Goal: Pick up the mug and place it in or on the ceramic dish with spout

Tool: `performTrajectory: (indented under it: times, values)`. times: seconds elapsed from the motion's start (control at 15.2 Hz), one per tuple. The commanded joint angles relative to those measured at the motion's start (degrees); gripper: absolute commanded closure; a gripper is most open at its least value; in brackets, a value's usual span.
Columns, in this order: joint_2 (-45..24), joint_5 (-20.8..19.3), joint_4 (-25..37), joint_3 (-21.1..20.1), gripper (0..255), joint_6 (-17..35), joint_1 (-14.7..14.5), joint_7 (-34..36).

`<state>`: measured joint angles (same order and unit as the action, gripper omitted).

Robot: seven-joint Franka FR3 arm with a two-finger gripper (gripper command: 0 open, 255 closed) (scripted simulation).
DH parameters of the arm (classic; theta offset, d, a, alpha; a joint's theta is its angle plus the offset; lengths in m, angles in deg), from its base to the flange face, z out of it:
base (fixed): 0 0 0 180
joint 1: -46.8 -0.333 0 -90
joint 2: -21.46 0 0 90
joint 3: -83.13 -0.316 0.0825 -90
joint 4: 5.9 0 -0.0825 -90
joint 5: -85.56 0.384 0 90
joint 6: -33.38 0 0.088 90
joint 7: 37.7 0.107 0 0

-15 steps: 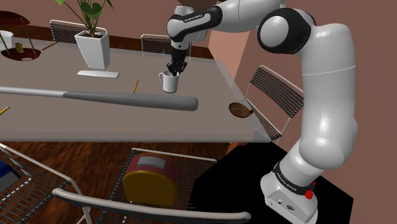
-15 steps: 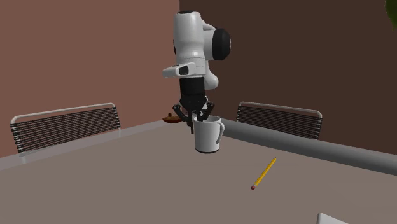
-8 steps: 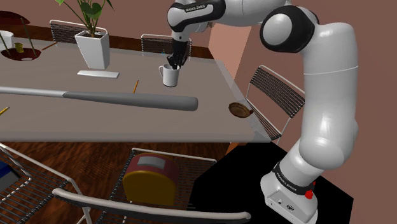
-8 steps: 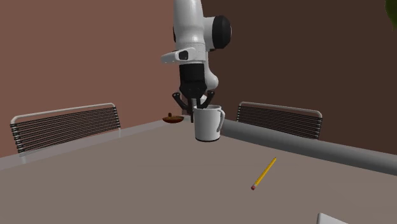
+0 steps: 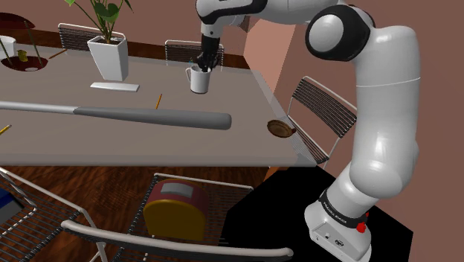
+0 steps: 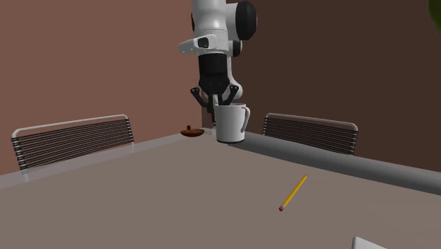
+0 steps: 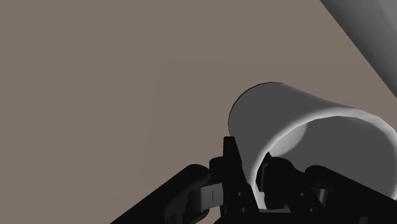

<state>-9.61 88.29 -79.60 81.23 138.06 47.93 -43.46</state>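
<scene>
You have one white mug (image 5: 198, 80) here, and the gripper (image 5: 205, 67) is clenched on its rim, one black finger inside the wall and one outside, as the wrist view shows. The mug hangs upright under the hand over the far part of the grey table (image 5: 74, 145). There is one brown spouted dish (image 5: 281, 129), well apart from the mug, near the table's edge toward the shoulder view's right. One long grey baseball bat (image 5: 149, 117) lies across the table between them.

You can count three pencils: one orange pencil (image 5: 158, 101) beside the bat, a second pencil (image 5: 4, 129) cut off by the shoulder view's left edge, and a third near the far left of the table. One potted plant (image 5: 108, 52) stands farther back, its leaves cropped at the top.

In the second exterior view the dish is small and in plain view just left of the mug, but you cannot make out its spout there.
</scene>
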Motion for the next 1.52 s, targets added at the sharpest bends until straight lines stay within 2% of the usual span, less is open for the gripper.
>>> performTrajectory:
  times: [0.0,0.26,0.53,0.79,1.45]
  values:
    - [0.2,0.0,1.3,0.0,255,-1.5,0.0,0.1]
    - [0.2,0.0,4.4,0.0,255,-4.6,0.0,0.3]
    - [10.8,0.5,-11.4,0.5,255,0.5,1.8,-2.2]
    - [19.7,1.0,-23.6,1.3,255,3.6,3.5,-5.0]
    - [39.0,0.6,-46.2,4.9,255,6.4,7.4,-12.5]
